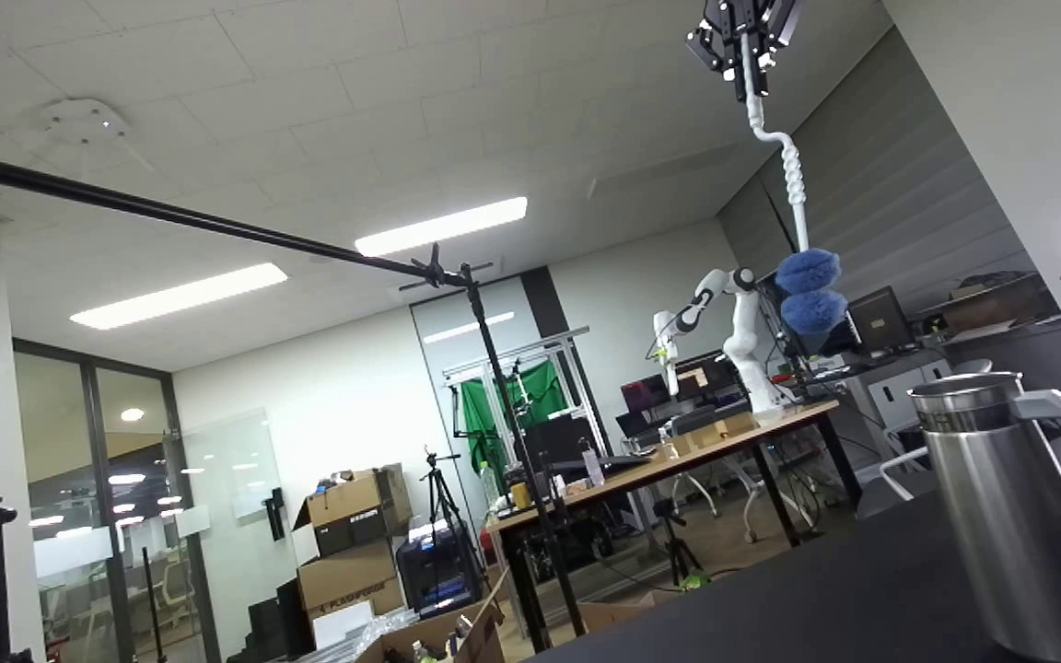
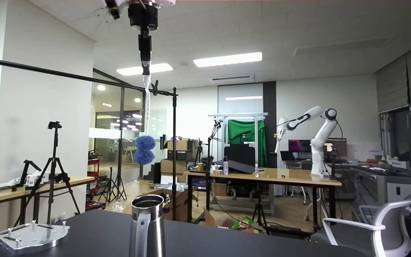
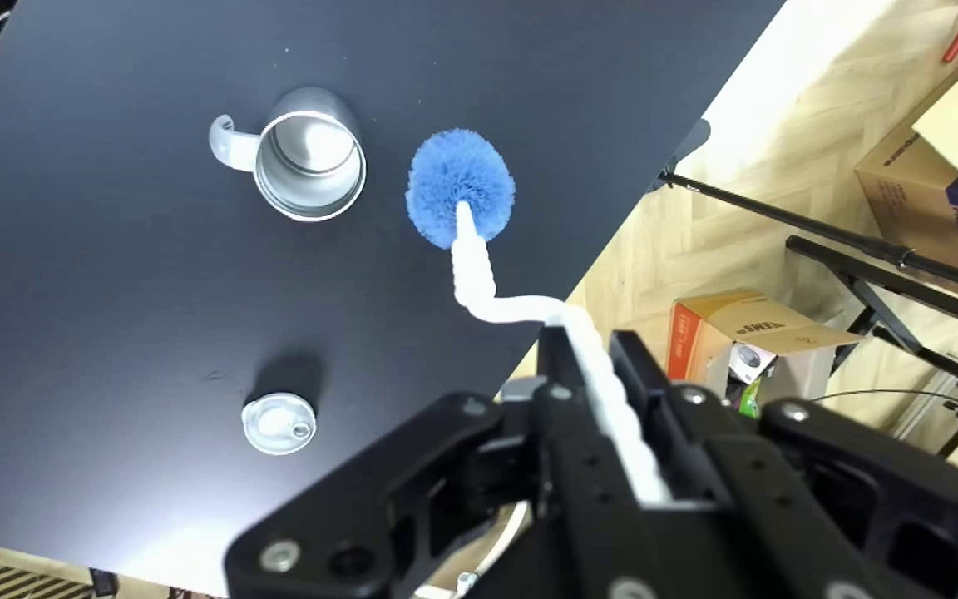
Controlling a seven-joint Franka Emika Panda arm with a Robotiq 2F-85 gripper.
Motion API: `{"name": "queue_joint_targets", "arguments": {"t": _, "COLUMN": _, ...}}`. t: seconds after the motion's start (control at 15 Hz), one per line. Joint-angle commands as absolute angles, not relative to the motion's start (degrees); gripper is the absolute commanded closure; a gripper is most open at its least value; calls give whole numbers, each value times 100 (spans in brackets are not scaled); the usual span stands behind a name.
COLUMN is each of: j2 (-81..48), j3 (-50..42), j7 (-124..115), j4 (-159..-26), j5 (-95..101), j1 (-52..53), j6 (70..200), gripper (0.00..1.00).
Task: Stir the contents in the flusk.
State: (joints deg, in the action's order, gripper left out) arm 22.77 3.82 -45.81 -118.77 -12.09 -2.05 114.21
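Note:
The flusk, a brushed steel cylinder with a grey handle, stands upright on the black table in both exterior views [image 1: 1019, 525] [image 2: 159, 232]. In the wrist view I look into its open mouth [image 3: 313, 187]; the inside is bright metal and I cannot make out any contents. My gripper [image 3: 591, 341] is shut on the white twisted handle of a brush [image 3: 471, 270]. It also shows high above the table in both exterior views [image 1: 749, 87] [image 2: 146, 69]. The brush's blue fluffy head [image 1: 811, 290] hangs downward, above the flusk's rim and outside it, beside its mouth in the wrist view.
A pale round lid [image 3: 273, 423] lies on the black table [image 3: 130, 274]. A silver metal plate with metal posts [image 2: 32, 238] sits on the table in an exterior view. A black pole stand [image 2: 174, 142] and cardboard boxes [image 3: 745, 324] are beyond the table edge. A white chair [image 2: 392, 228] stands nearby.

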Motion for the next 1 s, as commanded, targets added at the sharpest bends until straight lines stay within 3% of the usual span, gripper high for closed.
{"name": "queue_joint_targets", "arguments": {"t": 0.0, "j2": 2184, "j3": 498, "j7": -4567, "j4": -11935, "j5": -885, "j1": -298, "j6": 11501, "gripper": 96}}
{"name": "queue_joint_targets", "arguments": {"t": 0.93, "j2": 1760, "j3": 378, "j7": -4621, "j4": -12229, "j5": 167, "j1": -594, "j6": 11285, "gripper": 96}}
